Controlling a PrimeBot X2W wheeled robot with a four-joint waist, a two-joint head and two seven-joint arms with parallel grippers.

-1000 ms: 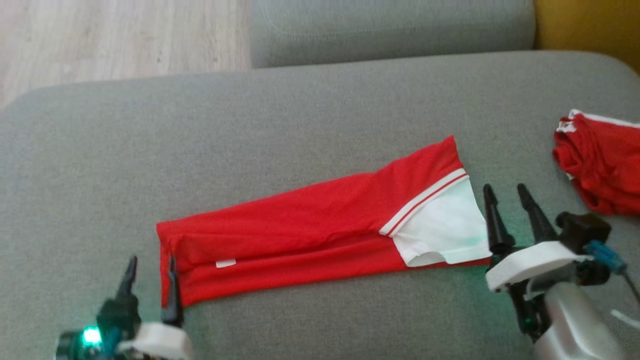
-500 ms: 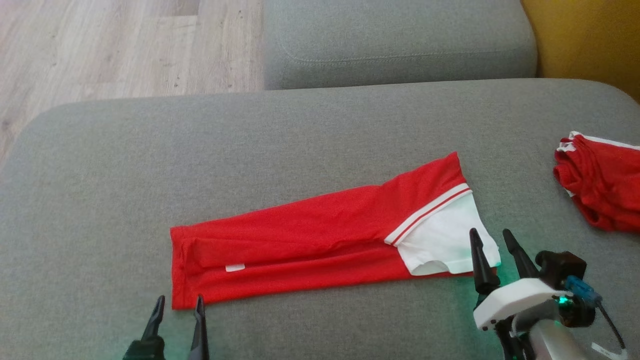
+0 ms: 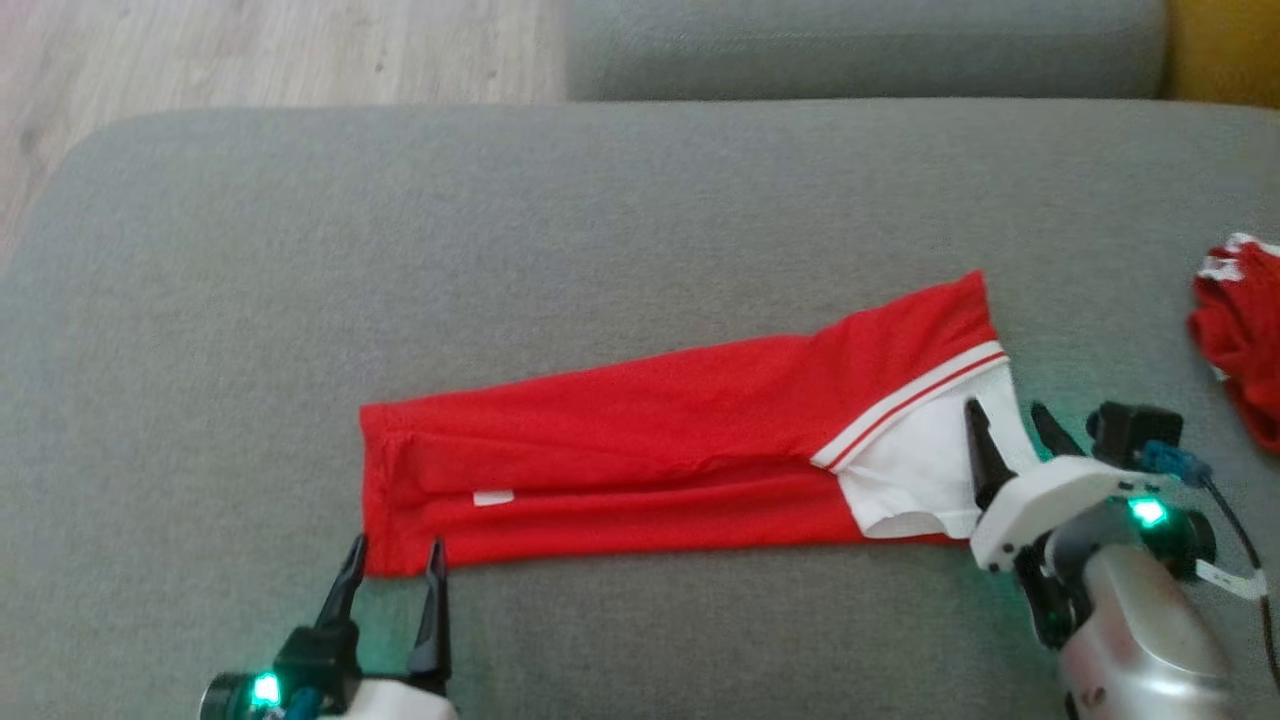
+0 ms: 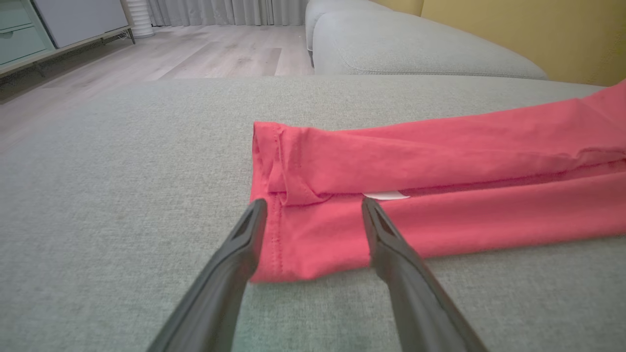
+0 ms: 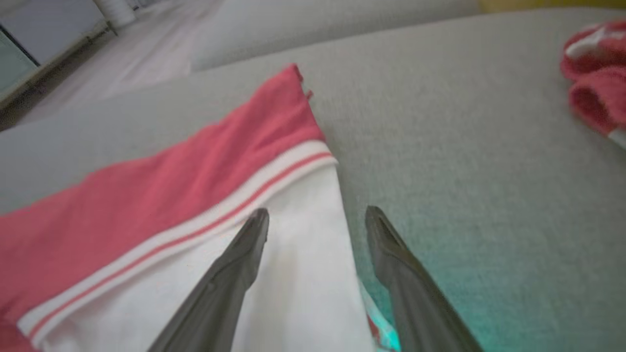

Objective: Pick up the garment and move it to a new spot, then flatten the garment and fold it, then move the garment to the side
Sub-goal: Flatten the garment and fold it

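Head view.
- Sofa (image 3: 600,220): grey fabric seat, bearing all items below.
- Garment (image 3: 660,450): red, folded into a long narrow strip, lying flat at centre, long axis running from 8 o'clock to 2 o'clock.
- White sleeve (image 3: 915,470) of the garment: at the 4 o'clock end, bordered by a white-and-red striped band (image 3: 905,400).
- Label (image 3: 492,497): small, white, near the 8 o'clock end.
- Left gripper (image 3: 397,548): at 7 o'clock, fingers spread, tips at the garment's near corner.
- Right gripper (image 3: 1006,408): at 4 o'clock, fingers spread, tips at the outer edge of the white sleeve.
- Red bundle (image 3: 1240,340): a second crumpled piece of clothing at 3 o'clock, well apart from the garment.
- Floor (image 3: 250,50): pale wood, at 11 o'clock.

Left wrist view.
- The two dark fingers stand wide apart and straddle the hemmed corner of the garment. Nothing is pinched between them; contact with the cloth cannot be told.
- The label lies just beyond the right-hand fingertip.
- The red strip runs off toward 3 o'clock.
- Cabinet (image 4: 24,29): at 10 o'clock, across the floor.

Right wrist view (blurred).
- Fingers wide apart: one tip over the white sleeve, the other over bare sofa, the sleeve's edge running between them. Nothing is gripped.
- The striped band crosses from 8 o'clock toward centre, with red cloth above it.
- The red bundle sits at 2 o'clock.
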